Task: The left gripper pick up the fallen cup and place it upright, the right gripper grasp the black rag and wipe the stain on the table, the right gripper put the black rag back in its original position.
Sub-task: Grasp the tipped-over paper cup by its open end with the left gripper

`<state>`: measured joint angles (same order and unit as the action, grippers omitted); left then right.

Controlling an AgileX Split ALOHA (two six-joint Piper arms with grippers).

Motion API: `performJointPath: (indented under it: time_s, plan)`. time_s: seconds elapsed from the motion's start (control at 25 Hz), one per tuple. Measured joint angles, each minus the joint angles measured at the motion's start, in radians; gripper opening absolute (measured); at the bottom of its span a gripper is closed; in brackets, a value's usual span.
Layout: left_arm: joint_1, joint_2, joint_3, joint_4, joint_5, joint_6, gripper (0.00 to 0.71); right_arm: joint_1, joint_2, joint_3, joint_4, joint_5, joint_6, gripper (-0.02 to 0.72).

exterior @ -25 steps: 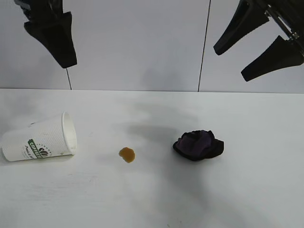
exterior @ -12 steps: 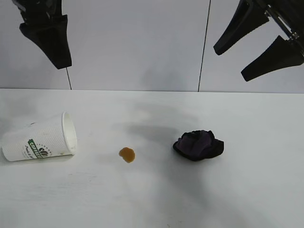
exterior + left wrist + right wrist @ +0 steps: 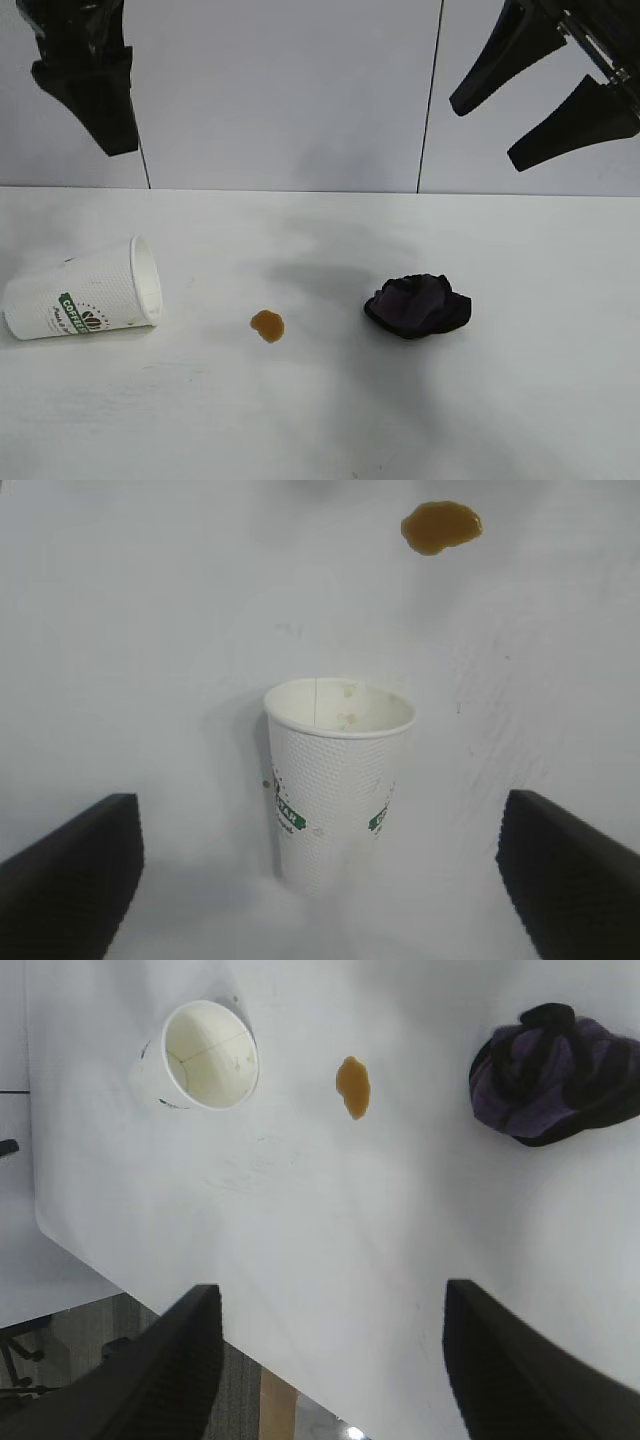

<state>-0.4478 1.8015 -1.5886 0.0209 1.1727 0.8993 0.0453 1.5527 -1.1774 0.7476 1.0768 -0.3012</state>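
Note:
The white cup [image 3: 85, 295] with its green band lies on its side at the left of the white table [image 3: 320, 430], its mouth facing the stain. My left gripper [image 3: 112, 140] hangs high above the cup, open and empty. In the left wrist view the cup [image 3: 340, 780] lies between the wide-apart fingers of that gripper [image 3: 318, 798], far below them. The brown stain [image 3: 267, 325] is mid-table, and the bunched black rag [image 3: 418, 305] lies to its right. High at the upper right, my right gripper [image 3: 484, 135] stands open and empty.
Grey wall panels stand behind the table. The right wrist view shows the cup [image 3: 205, 1055], the stain [image 3: 353, 1087], the rag [image 3: 555, 1075] and the table's edge [image 3: 120, 1265], with floor beyond it.
My left gripper has shifted to the left and slightly down, now more nearly over the cup. The right gripper, cup, stain and rag have not moved.

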Motion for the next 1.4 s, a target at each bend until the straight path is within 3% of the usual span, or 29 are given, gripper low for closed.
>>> performJointPath:
  time_s: [0.28, 1.4]
  plan:
    - [0.000, 0.003, 0.119, 0.049, -0.120, 0.005, 0.693, 0.000, 0.000, 0.000, 0.000, 0.000, 0.000, 0.442]
    - [0.002, 0.306, 0.122, 0.181, -0.231, -0.033, 0.694, 0.000, 0.000, 0.000, -0.017, 0.000, -0.001, 0.442]
